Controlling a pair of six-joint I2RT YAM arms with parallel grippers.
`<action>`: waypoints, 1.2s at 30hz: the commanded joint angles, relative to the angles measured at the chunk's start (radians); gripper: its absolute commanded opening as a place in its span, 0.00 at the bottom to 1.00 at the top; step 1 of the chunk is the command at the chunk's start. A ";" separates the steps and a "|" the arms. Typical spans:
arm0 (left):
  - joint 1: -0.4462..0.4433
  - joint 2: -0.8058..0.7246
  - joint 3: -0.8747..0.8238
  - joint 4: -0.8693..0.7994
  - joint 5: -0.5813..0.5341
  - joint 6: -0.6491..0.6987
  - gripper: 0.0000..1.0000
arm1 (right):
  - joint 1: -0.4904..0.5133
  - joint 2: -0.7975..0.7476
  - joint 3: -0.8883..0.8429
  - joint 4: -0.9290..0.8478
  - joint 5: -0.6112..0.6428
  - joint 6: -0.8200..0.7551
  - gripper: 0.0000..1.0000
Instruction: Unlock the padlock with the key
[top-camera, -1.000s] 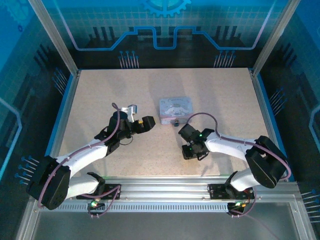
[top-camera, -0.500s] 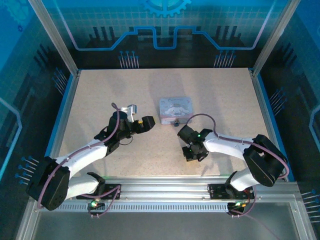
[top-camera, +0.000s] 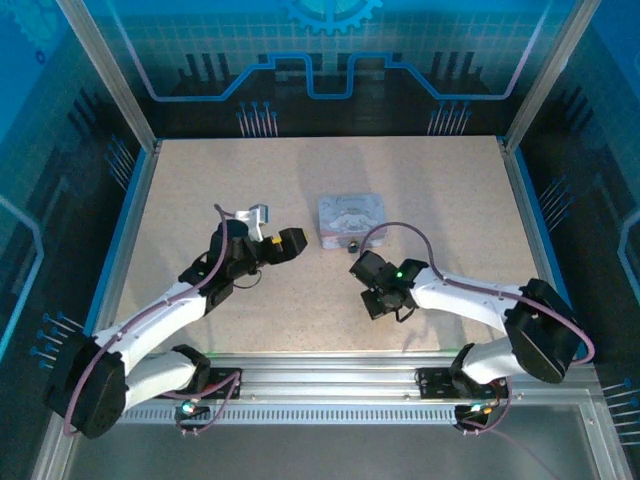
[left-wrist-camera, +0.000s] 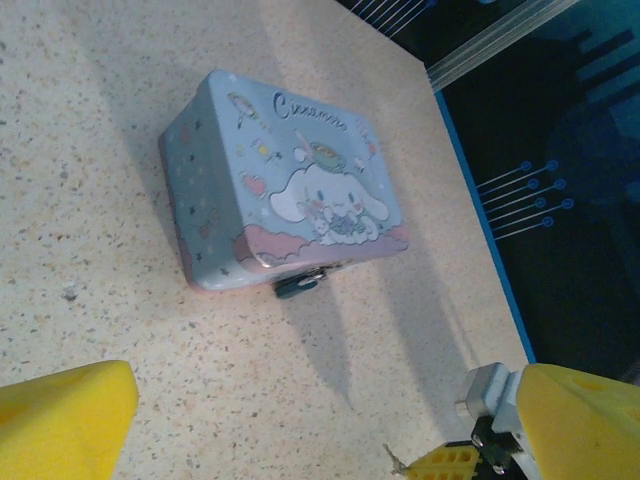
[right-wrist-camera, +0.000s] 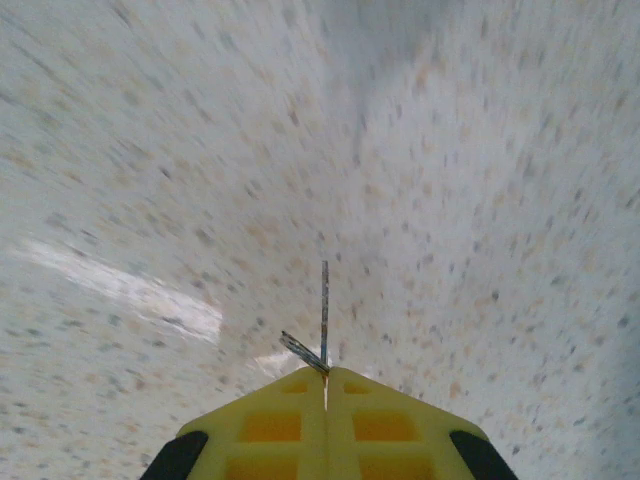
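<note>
Right wrist: the key (right-wrist-camera: 324, 310) is pinched, jutting past the tips of the closed right gripper (right-wrist-camera: 326, 372); the padlock (left-wrist-camera: 297, 285) (not yet entered) lies unheld ahead of the spread left gripper (left-wrist-camera: 310, 415).

Tabletop (top-camera: 200, 200): pale speckled surface, glossy, smooth.
Box (left-wrist-camera: 290, 190): printed skin, smooth, soft sheen; looks like tin.
Padlock (left-wrist-camera: 300, 285): teal body, dull; too small to judge further.
Key (right-wrist-camera: 324, 300): thin bare grey metal, slight glint.
Right gripper (right-wrist-camera: 326, 372): yellow plastic, matt, moulded recesses.
Frame (top-camera: 330, 372): silver metal, satin, ribbed.
</note>
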 joint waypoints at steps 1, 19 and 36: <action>-0.008 -0.047 0.060 -0.070 0.022 -0.003 0.99 | 0.040 -0.070 0.036 0.109 0.123 -0.152 0.00; -0.066 0.008 0.162 -0.040 0.146 -0.151 0.64 | 0.106 -0.195 -0.061 0.737 0.162 -0.576 0.00; -0.169 0.144 0.246 -0.101 0.016 -0.270 0.53 | 0.139 -0.169 -0.064 0.768 0.236 -0.604 0.00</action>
